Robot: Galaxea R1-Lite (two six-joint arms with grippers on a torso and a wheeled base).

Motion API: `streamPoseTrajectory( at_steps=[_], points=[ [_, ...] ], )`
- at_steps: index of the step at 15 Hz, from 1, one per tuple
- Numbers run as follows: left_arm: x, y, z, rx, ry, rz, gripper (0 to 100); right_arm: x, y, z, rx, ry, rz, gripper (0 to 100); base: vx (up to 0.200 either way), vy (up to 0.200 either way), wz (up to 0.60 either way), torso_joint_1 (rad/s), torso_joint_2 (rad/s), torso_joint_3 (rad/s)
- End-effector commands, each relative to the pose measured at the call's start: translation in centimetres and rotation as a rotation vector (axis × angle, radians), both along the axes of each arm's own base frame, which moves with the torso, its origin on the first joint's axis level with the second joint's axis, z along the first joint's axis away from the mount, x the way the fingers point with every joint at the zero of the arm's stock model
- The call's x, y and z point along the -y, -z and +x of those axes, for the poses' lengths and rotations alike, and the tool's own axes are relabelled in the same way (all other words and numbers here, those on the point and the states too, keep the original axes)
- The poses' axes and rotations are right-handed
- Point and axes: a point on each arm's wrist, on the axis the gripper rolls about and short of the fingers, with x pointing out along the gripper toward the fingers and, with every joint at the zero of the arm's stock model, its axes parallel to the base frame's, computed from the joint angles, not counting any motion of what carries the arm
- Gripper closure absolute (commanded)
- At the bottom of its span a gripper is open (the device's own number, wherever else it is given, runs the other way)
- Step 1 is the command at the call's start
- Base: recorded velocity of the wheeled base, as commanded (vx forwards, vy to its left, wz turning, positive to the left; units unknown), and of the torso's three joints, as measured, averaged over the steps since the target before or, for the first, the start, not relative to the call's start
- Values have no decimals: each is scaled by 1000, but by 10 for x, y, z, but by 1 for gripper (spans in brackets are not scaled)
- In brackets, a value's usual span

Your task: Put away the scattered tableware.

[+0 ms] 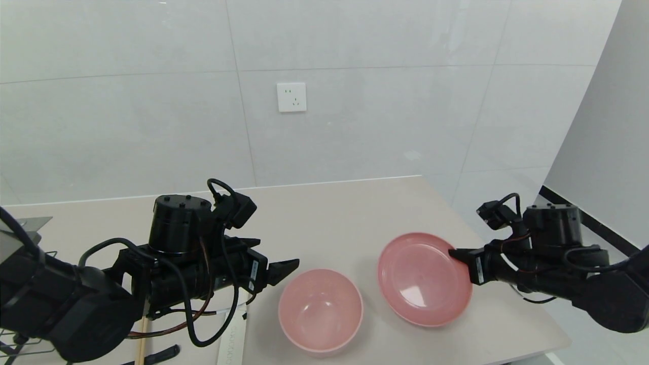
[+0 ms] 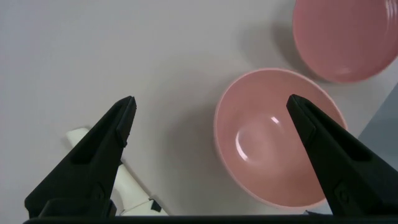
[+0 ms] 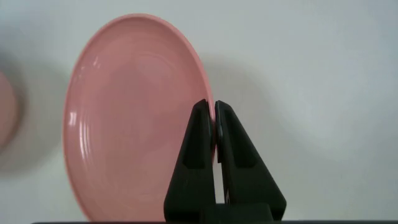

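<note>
- Over the right half of the table (image 1: 329,223), the pink plate (image 1: 423,279) is held up just beside the pink bowl (image 1: 320,309). Whether they touch, cannot tell.
- The right tool (image 3: 215,106) is closed down narrow on the plate's outer rim, with only the rim's thin edge between the jaws.
- Risk: it is an edge pinch with the plate's weight hanging away from the jaws. The plate could pivot downward or slide free.
- Risk: the table's right edge is near, so a dropped plate may go over it.
- Risk: a swing toward the robot's left could knock the bowl, since the gap looks slight.
- Right arm pose: low, forearm roughly level, coming in from the right side, tool pointing across at the rim.
- Left arm pose: low over the table to the left of the bowl. The left tool (image 2: 211,102) is spread wide and holding nothing, fingertips aimed toward the bowl, apparently clear of it.
- A white item (image 2: 124,186) lies on the table under the left arm.
</note>
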Motion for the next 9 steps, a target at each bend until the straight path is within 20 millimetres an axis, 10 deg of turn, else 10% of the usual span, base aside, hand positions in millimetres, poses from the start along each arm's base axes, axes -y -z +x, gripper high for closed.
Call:
streamPoseTrajectory(
  at_steps=[1, 9],
  points=[
    [3, 1, -2, -5, 12, 2, 0, 2, -46, -3, 147, 0, 90, 100, 0, 0, 0, 0, 0, 0],
    [4, 40, -2, -126, -7, 85, 0, 9, -124, -53, 439, -13, 143, 100, 0, 0, 0, 0, 0, 0]
  ],
)
